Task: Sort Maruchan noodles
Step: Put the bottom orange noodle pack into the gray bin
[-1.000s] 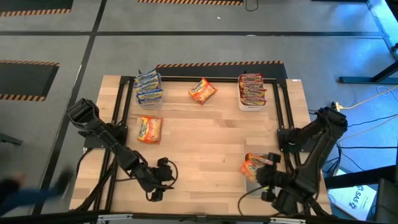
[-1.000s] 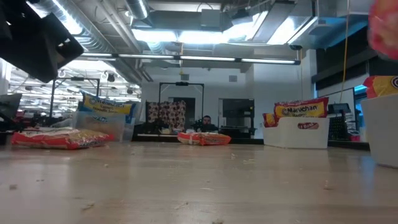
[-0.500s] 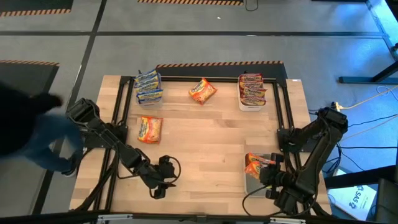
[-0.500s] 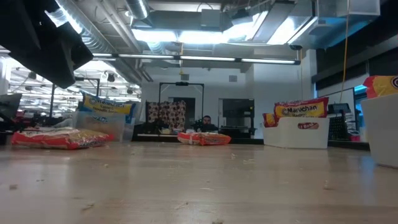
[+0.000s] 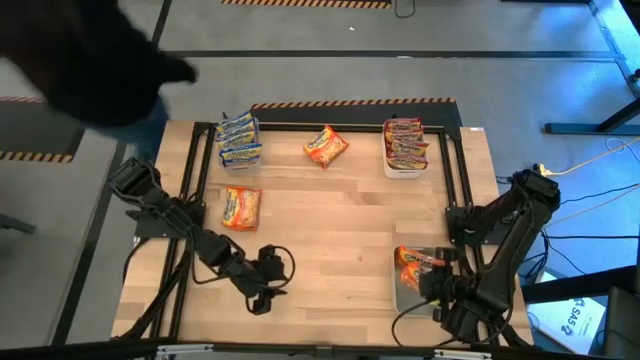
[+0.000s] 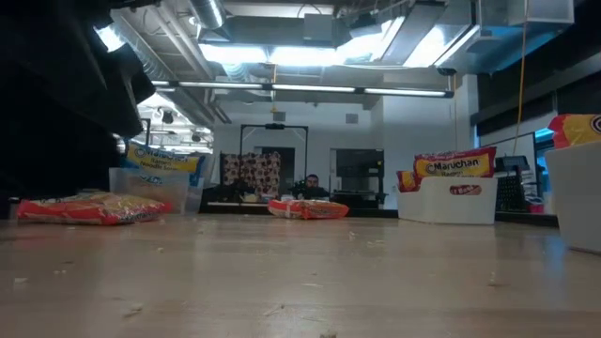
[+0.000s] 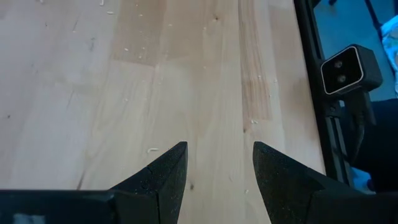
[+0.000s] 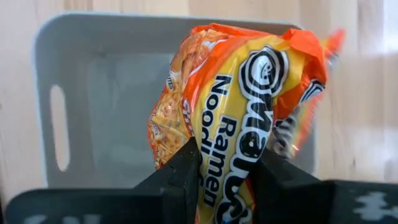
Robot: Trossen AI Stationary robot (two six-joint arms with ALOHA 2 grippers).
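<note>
Right gripper (image 8: pixel 227 171) clamps an orange Maruchan packet (image 8: pixel 239 118) over the grey tub (image 8: pixel 68 68) | left gripper (image 7: pixel 214 168) spread, empty | blue stack (image 5: pixel 239 139), red tub (image 5: pixel 405 146) sorted | two orange packets (image 5: pixel 326 146) left

Seen level across the wooden table (image 6: pixel 300 282), an orange packet (image 6: pixel 91 207) lies flat at about nine o'clock, with a clear tub (image 6: pixel 150 190) of blue-and-yellow packets (image 6: pixel 161 158) just behind it. Near the centre, far back, a second orange packet (image 6: pixel 308 208) rests on the boards. At three o'clock a white tub (image 6: pixel 458 201) holds red packets (image 6: pixel 454 163) standing upright, their Maruchan lettering readable. Another pale tub (image 6: pixel 575 192) sits against the right edge, an orange-and-yellow packet (image 6: pixel 575 129) rising from it. A large dark shape (image 6: pixel 56 103) fills the ten o'clock corner. A person (image 6: pixel 311 184) sits in the room beyond
</note>
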